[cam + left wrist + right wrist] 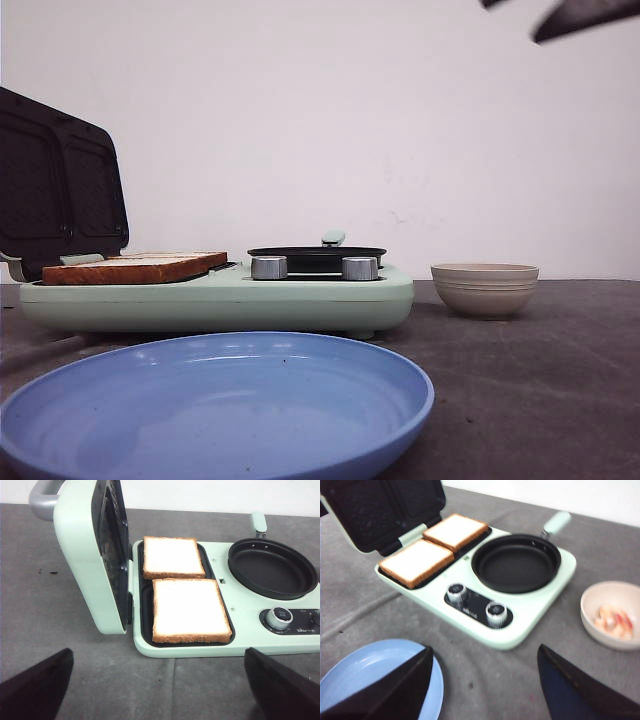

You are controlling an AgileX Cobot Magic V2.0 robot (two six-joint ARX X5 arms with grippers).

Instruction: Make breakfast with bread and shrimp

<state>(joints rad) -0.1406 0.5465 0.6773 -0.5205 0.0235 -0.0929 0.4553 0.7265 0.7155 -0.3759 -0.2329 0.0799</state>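
With the lid [100, 555] of the mint-green breakfast maker [215, 295] swung up and standing near upright on the robot's left, the toasting bay is exposed, which is presumably why the bread [187, 607] can sit there in the open: two slices lie flat, side by side in the dark tray, edges nearly touching, crusts browned, tops pale. Beside the bay, on the same appliance, the black frying pan [516, 562] sits on its burner with nothing in it, handle pointing away from the robot; two knobs [477, 604] face the robot's side so they are reachable from the front. Shrimp [614, 621] sit in the beige bowl [485, 288], apart from the appliance on the right, i.e. on the right arm's side, likely staged for that arm to tip or pick into the pan. Blue plate [215, 405] sits nearest the robot, in front of the appliance, bare; I read it as the landing spot for finished food. Left gripper [160, 692] hovers short of the appliance's front edge, fingers spread wide, holding nothing. Right gripper [485, 682] hangs high above the plate's side, fingers likewise parted and empty. Judgement: bread loaded, shrimp not yet in the pan; next move probably lid closing or the bowl grab. Toasting status: cannot tell whether heat is on.
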